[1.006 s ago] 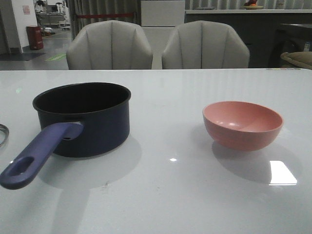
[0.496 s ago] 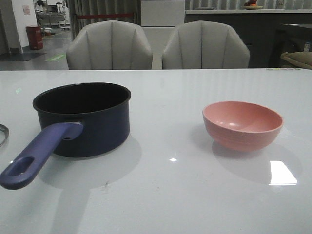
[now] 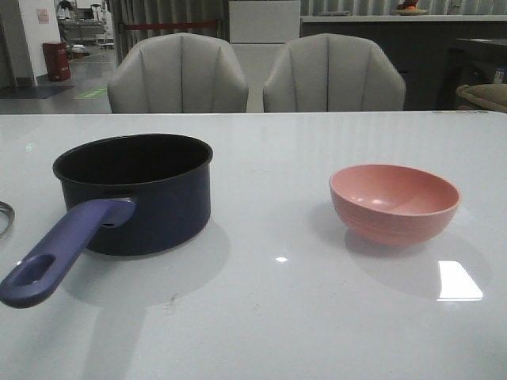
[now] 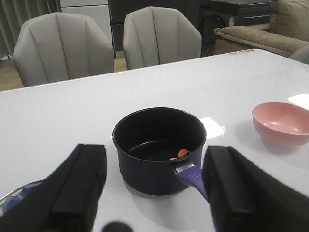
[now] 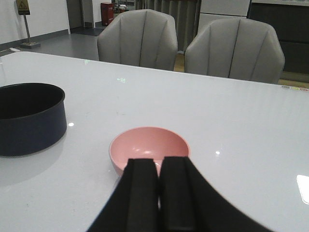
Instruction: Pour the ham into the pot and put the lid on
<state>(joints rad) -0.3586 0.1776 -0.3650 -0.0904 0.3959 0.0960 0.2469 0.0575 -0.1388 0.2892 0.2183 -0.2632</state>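
Note:
The dark navy pot (image 3: 150,198) stands on the left of the table, its blue-purple handle (image 3: 55,257) pointing toward me. In the left wrist view, a few orange-pink ham bits (image 4: 182,153) lie on the bottom of the pot (image 4: 154,179). A sliver of the lid (image 3: 4,215) shows at the far left edge; its rim also shows in the left wrist view (image 4: 14,200). My left gripper (image 4: 154,149) is open and empty, back from the pot. My right gripper (image 5: 158,162) is shut and empty, just short of the pink bowl (image 5: 145,145). Neither gripper shows in the front view.
The pink bowl (image 3: 394,202) sits empty on the right of the white table (image 3: 269,317). Two grey chairs (image 3: 178,75) stand behind the table's far edge.

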